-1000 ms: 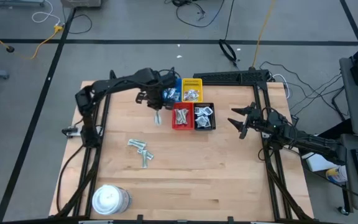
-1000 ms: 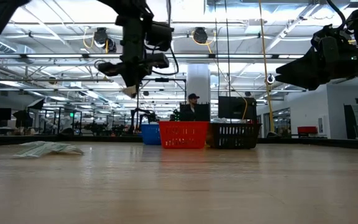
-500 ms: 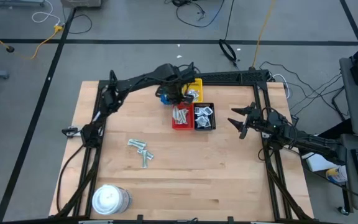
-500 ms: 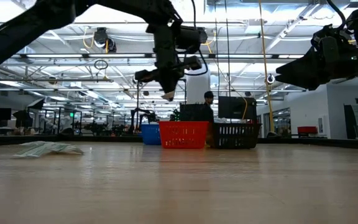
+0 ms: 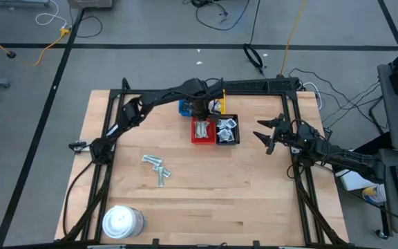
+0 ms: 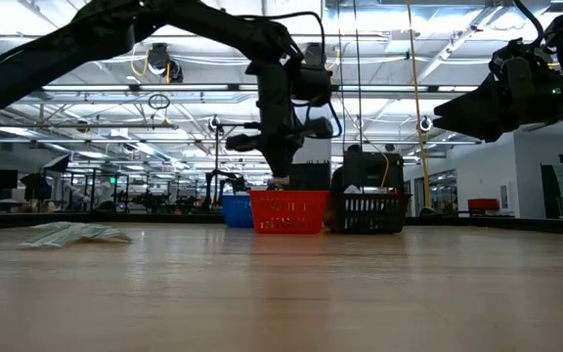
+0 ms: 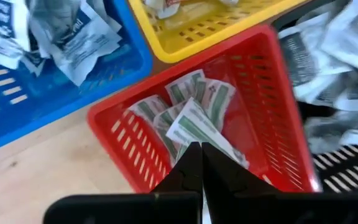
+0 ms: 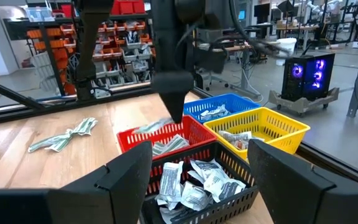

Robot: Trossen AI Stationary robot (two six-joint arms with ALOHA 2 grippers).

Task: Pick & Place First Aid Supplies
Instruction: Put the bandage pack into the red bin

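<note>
The left gripper (image 7: 201, 152) is hanging just above the red plastic slotted tray (image 7: 278, 112), and its two dark fingers are pressed together on one narrow pale grey-green wrapped strip (image 7: 194, 124), which is pointing down into the tray. So the step in hand looks like the placing step: a strip is being carried to its tray and is about to be let go. In the tray several other grey-green strips (image 7: 210, 93) are already lying. Beside it are standing the blue plastic tray (image 7: 17, 134) with white square packets, the yellow plastic tray (image 7: 197, 31) and the black plastic tray (image 8: 229, 199), which is holding white packets with dark marks. The four trays are touching each other at the far side of the light wooden table (image 5: 220, 187). A small heap of grey-green strips (image 5: 155, 167) is waiting on the bare wood, well apart from the trays, so I judge that the task is not finished. The next move, in my opinion, is asking for spreading the fingers over the red tray, so that the strip is falling inside and not on the rim, and then going to the heap. The right gripper (image 5: 267, 134) is waiting at the right side of the table with its fingers spread and nothing between them.
</note>
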